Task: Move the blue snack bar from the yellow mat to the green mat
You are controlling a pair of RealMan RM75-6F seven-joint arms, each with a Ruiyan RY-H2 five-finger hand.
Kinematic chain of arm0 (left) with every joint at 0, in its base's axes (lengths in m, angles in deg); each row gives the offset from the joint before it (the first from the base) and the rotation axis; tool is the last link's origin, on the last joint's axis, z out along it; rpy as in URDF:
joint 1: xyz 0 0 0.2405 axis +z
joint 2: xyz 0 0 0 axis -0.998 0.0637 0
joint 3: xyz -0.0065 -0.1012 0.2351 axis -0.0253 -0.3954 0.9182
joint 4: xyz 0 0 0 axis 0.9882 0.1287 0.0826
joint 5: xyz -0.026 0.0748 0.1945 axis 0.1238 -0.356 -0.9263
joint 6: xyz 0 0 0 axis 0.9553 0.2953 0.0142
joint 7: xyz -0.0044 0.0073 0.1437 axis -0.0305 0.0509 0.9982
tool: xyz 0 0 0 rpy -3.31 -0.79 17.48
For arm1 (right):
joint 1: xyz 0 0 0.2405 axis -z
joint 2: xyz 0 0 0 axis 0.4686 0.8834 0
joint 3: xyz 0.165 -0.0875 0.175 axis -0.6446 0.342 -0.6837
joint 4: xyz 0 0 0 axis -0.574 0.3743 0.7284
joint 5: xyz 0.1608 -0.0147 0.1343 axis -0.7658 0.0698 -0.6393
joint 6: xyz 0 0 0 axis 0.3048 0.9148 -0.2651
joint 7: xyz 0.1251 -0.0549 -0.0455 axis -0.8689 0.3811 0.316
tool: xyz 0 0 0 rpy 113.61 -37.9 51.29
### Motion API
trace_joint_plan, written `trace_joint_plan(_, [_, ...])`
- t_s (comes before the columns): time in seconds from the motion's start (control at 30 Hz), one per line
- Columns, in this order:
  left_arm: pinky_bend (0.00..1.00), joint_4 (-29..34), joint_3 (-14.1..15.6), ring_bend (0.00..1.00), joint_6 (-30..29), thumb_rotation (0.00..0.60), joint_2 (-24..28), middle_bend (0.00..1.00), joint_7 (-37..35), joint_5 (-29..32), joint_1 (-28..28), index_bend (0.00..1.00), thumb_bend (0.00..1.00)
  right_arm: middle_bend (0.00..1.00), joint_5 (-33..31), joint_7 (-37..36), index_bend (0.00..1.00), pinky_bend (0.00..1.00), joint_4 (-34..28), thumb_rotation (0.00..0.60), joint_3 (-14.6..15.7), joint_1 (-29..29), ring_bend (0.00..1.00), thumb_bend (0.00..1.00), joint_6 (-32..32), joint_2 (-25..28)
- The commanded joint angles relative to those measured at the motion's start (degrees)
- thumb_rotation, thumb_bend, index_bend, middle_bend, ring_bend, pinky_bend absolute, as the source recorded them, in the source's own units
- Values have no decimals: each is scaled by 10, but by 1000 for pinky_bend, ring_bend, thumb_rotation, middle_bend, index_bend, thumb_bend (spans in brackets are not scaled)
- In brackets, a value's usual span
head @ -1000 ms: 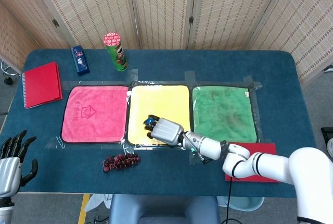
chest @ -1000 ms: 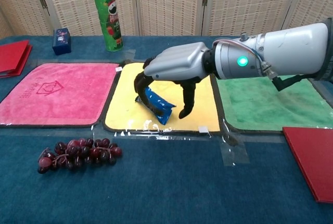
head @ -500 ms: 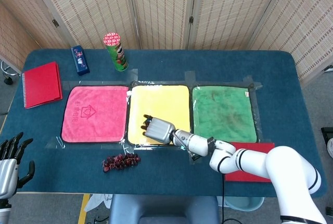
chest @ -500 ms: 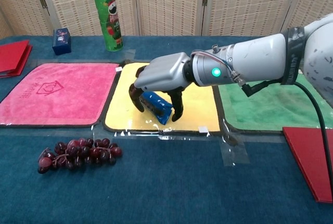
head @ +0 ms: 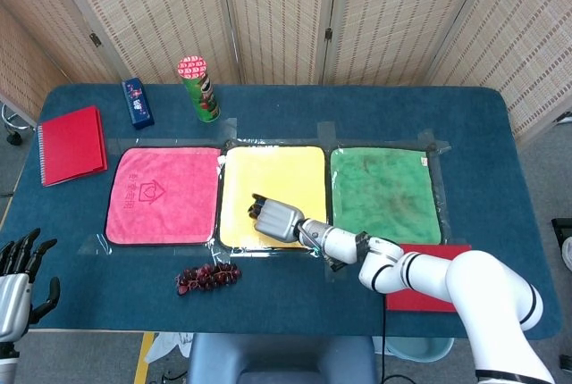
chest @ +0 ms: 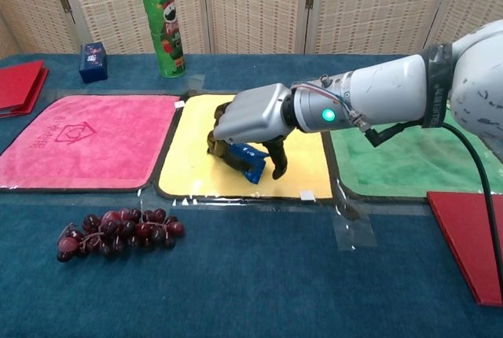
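Note:
The blue snack bar (chest: 248, 160) lies at the front of the yellow mat (chest: 189, 167), one end tilted up. My right hand (chest: 253, 116) is over it, and its fingers (chest: 278, 162) stand open round both sides of the wrapper. From the head view the right hand (head: 275, 221) covers the bar at the yellow mat's (head: 277, 174) near edge. The green mat (head: 384, 192) lies bare just to the right, also seen as the green mat (chest: 397, 161) beyond my forearm. My left hand (head: 18, 275) hangs off the table's front left corner with fingers spread and nothing in it.
A bunch of dark grapes (chest: 118, 232) lies in front of the pink mat (chest: 82, 145). A green chip can (chest: 165, 27) and a small blue box (chest: 93, 61) stand at the back. Red notebooks lie at the far left (head: 71, 145) and front right (chest: 471, 240).
My right hand dropped lower over the snack bar and its fingers drew in only slightly, still open around it. The left hand sank slightly at the frame edge.

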Motion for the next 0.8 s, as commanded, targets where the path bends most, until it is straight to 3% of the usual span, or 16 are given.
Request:
trace_joint_plan(0.03, [6, -1, 0, 83, 0, 600, 0, 70, -2, 0, 0, 191, 591, 259, -3, 10, 494, 0, -8, 600, 6, 6, 141, 198, -5, 11])
trace_joint_plan(0.53, [6, -4, -3, 83, 5, 600, -2, 70, -3, -4, -4, 191, 590, 282, -49, 89, 507, 0, -87, 600, 42, 68, 146, 197, -31, 137])
trace_joint_plan(0.67, [6, -3, -3, 83, 5, 600, -2, 70, -3, -4, -4, 191, 591, 282, -56, 93, 507, 0, -124, 600, 35, 79, 146, 197, -56, 167])
trace_joint_plan(0.8, [6, 0, -3, 83, 6, 600, -3, 69, 0, -6, -6, 191, 591, 256, -55, 74, 492, 0, -145, 600, 22, 81, 151, 197, -74, 163])
